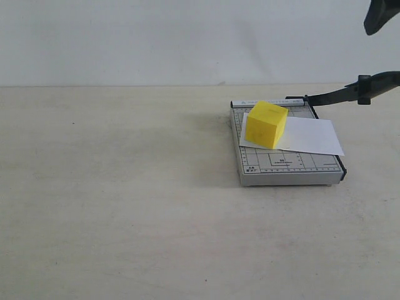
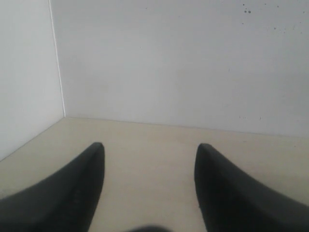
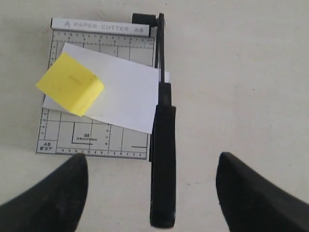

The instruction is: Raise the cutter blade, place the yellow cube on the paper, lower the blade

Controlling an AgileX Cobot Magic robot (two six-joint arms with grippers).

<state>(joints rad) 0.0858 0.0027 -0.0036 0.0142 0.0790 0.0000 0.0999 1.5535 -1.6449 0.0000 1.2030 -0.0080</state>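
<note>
My right claw (image 3: 152,155) is wide apart and holds nothing. The cutter blade (image 1: 340,95) is tilted up, just under it. The yellow cube (image 1: 267,124) sits on the paper (image 1: 312,136), which lies on the grey cutter base (image 1: 287,167) on the desk (image 1: 125,187). My left claw (image 2: 149,145) is apart too, and empty.

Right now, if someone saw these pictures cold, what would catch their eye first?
The yellow cube stands out at once: it sits on the paper's left part, on top of the grey cutter base. Next comes the cutter blade, raised and slanting up past the base's far right corner. The right gripper hangs open above its handle, holding nothing.
</note>
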